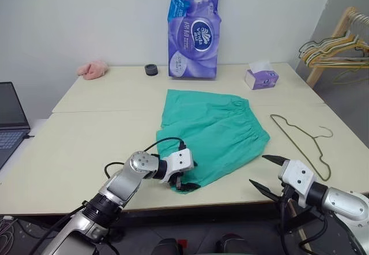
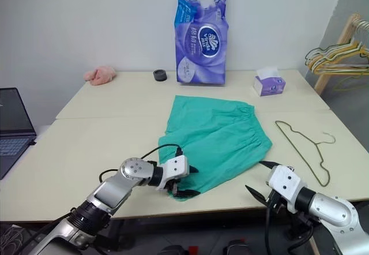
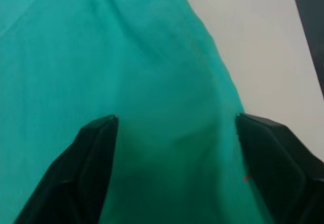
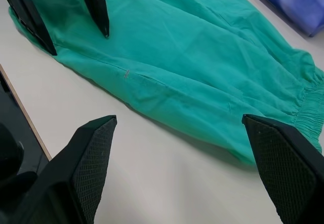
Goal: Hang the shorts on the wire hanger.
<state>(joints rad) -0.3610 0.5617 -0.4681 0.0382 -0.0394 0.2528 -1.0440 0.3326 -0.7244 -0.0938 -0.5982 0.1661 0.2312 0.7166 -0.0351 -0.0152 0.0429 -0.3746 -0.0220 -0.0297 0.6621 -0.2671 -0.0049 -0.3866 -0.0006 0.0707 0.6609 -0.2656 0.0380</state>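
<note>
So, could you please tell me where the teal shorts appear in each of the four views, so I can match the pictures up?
Left eye view: the shorts lie mid-table, near hem under the left gripper.
Right eye view: the same, centre of the picture, left of the wire hanger.
Left wrist view: cloth spans most of the picture, between the black fingers.
Right wrist view: across the upper half, beyond the right gripper.
Shared landmark: the near hem corner.

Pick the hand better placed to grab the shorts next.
Left. The left hand sits open over the near leg hem of the shorts, fingers straddling the cloth. The right hand hangs open off the cloth, nearer the wire hanger.
</note>
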